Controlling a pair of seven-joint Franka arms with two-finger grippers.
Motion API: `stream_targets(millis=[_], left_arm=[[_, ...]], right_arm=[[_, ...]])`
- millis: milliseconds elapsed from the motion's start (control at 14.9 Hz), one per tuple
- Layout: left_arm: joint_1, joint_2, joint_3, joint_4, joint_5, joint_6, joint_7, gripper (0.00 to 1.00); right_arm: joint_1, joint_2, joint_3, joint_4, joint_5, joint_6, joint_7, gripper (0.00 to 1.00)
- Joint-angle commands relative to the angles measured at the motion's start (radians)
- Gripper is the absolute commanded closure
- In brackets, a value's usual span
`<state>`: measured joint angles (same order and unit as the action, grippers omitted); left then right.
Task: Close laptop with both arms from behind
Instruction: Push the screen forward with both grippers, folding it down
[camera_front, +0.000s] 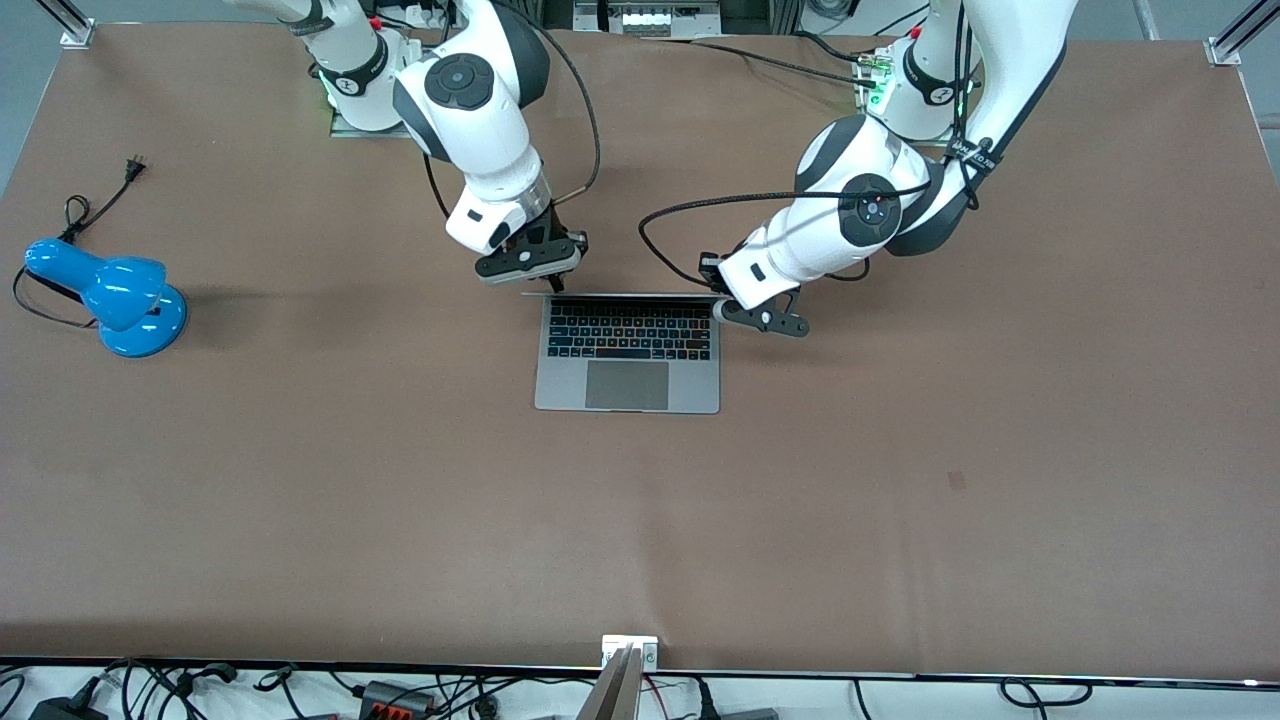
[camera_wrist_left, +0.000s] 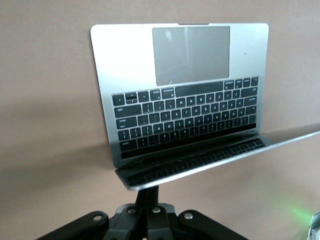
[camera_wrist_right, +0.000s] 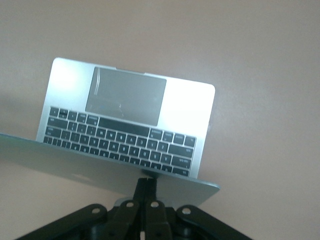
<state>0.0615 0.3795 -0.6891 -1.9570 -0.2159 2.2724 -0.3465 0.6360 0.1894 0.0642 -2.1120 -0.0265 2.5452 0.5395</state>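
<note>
Brown desk (camera_front: 300, 480) carries the open laptop (camera_front: 628, 352); left gripper (camera_front: 768, 318) and right gripper (camera_front: 553, 278), both pressed together, meet its upright lid's corners from the arms' side

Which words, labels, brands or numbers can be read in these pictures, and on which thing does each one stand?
None can be read with certainty.
Laptop keys: white marks, too blurred to read in either wrist view and too small in the front view.
Left arm, black band: white lettering, too small to read.
Blue lamp: no text visible.
</note>
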Motion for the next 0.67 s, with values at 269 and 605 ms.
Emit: stream_targets(millis=[269,605], left_arm=[[-0.005,0.081,0.008,0.038,0.087,0.096,-0.017,1.0],[-0.014,0.14,0.016,0.087,0.102,0.098,-0.017,1.0]], right_arm=[[-0.026,0.1,0.005,0.026,-0.026,0.156,0.01,1.0],[-0.038,0.159,0.003,0.081,-0.027,0.162,0.001,1.0]])
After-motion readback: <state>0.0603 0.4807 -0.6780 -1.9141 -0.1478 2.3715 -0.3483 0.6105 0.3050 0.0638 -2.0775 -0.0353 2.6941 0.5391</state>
